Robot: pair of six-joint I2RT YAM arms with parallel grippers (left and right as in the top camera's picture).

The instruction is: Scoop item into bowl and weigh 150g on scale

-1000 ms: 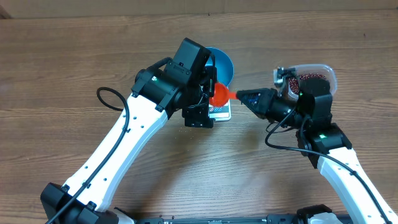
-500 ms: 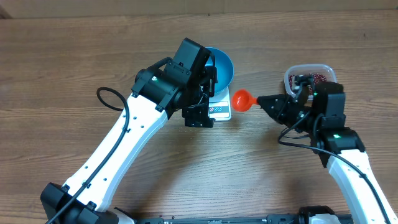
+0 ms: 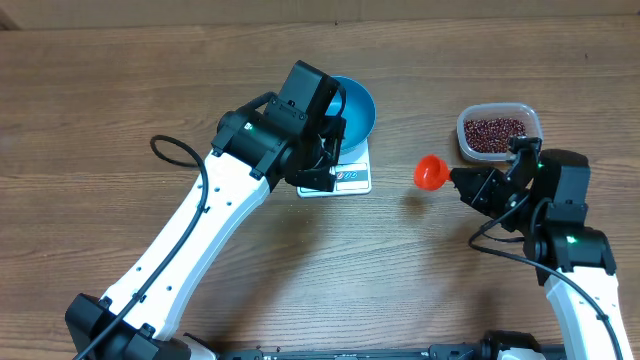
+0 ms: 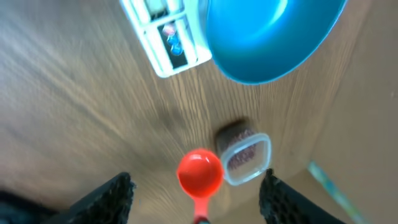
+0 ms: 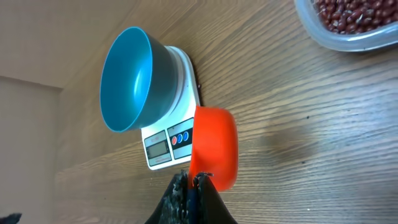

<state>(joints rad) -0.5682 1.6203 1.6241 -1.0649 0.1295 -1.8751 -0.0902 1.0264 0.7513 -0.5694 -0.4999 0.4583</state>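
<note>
Our left arm [image 3: 200, 230] reaches in from the near edge and bends over the scale [image 3: 352, 180]. The left gripper [image 4: 196, 186] points down, its fingers [image 4: 112, 196] spread apart with nothing between them. The right gripper [image 3: 468, 185] is held well above the table and points left, clamped tight on the handle of the scoop [image 3: 430, 172]. The bowl [image 3: 360, 110] sits on the far part of the scale, and the beans [image 3: 495, 130] lie in the tub [image 3: 465, 140] at the far right. A second ago the scoop was at the bowl's rim, beside our left wrist. Since then the right arm has drawn back, and the scoop now hangs over bare wood between scale and tub, nearer the tub. The left arm has barely shifted. The bowl stands near the far edge of the table [image 3: 100, 100], and wood runs wide to the left of the scale and in front of it.
</note>
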